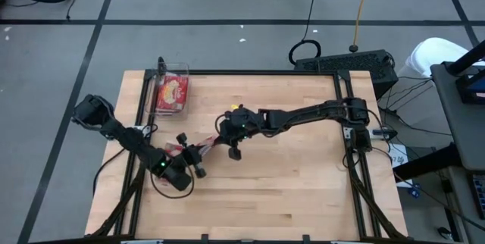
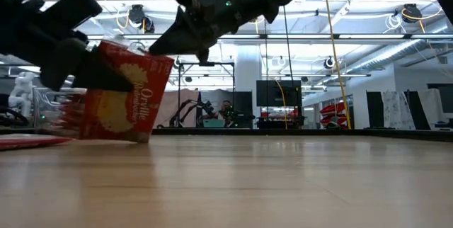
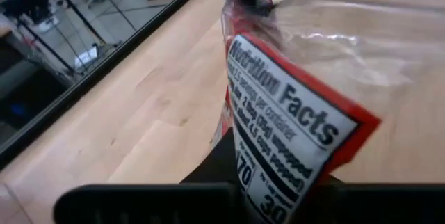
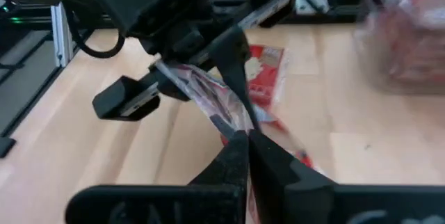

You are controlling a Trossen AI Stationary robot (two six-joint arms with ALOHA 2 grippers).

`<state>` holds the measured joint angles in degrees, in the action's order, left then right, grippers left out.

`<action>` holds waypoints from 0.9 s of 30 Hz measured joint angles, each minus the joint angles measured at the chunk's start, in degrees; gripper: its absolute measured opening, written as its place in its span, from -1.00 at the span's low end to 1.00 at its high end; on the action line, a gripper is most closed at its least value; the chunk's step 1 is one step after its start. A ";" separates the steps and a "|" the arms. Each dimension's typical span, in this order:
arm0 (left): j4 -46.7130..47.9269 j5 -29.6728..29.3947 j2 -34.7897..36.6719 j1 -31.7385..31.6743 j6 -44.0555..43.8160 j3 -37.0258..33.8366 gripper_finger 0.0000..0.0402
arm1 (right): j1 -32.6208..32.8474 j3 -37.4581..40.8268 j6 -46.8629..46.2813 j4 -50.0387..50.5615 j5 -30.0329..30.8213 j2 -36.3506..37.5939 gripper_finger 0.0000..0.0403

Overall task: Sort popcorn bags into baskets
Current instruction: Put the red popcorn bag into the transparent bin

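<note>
A red popcorn bag [image 2: 124,97] with a yellow popcorn picture is held between both grippers over the table's left half, tilted; whether its lower edge touches the table I cannot tell. My left gripper [image 1: 193,155] is shut on its near-left end, and my right gripper [image 1: 220,136] is shut on its far-right end. Another red bag [image 4: 268,71] lies flat on the table beside them. The clear basket [image 1: 172,91] stands at the far left corner with a bag inside. My left gripper pinches the bag's end with the white nutrition panel [image 3: 278,161] between its two fingers, coming from the table's near left and slanting down. The bag stands tilted on edge ahead of the fingers. My right gripper pinches the bag's crimped, clear-film end [image 4: 236,123] between its two fingertips, slanting down from the table's right. The film is bunched at the hold and runs from there to the left gripper.
Bare wood lies to the right and near side of the grippers. A black rail [image 1: 345,115] frames the table's right edge. Cables and a dark box [image 1: 345,64] sit on the floor beyond the far edge.
</note>
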<state>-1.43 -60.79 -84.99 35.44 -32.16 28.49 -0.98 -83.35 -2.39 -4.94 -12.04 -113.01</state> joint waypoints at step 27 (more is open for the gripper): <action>-12.53 26.35 25.10 -19.22 16.84 -0.06 -0.91 | -1.94 42.94 0.58 -41.22 6.66 21.56 -0.16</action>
<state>-13.96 -34.44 -59.89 16.23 -15.32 28.43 -2.93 -40.41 -1.80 -46.15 -5.38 -91.45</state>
